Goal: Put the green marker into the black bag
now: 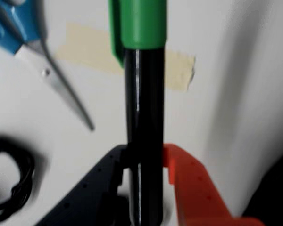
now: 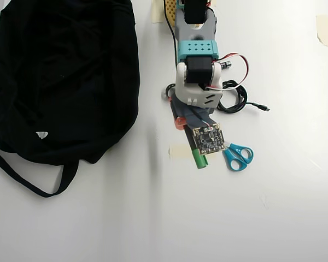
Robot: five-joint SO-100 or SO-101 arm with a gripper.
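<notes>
- While the jaws clamp the marker barrel, its green cap points away from the arm, over tape.
- Bag lies at the tabletop's upper-left corner in the overhead view.
- Scissors lie beside the marker.

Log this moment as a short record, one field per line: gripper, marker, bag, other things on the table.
gripper: gripper shut on the green marker, one black finger and one orange finger either side of the barrel
marker: black barrel, green cap pointing away from the arm; cap end shows past the wrist in the overhead view
bag: black bag lies left of the arm in the overhead view, marker not in it
other things: blue scissors, black cable, tape strip
</notes>
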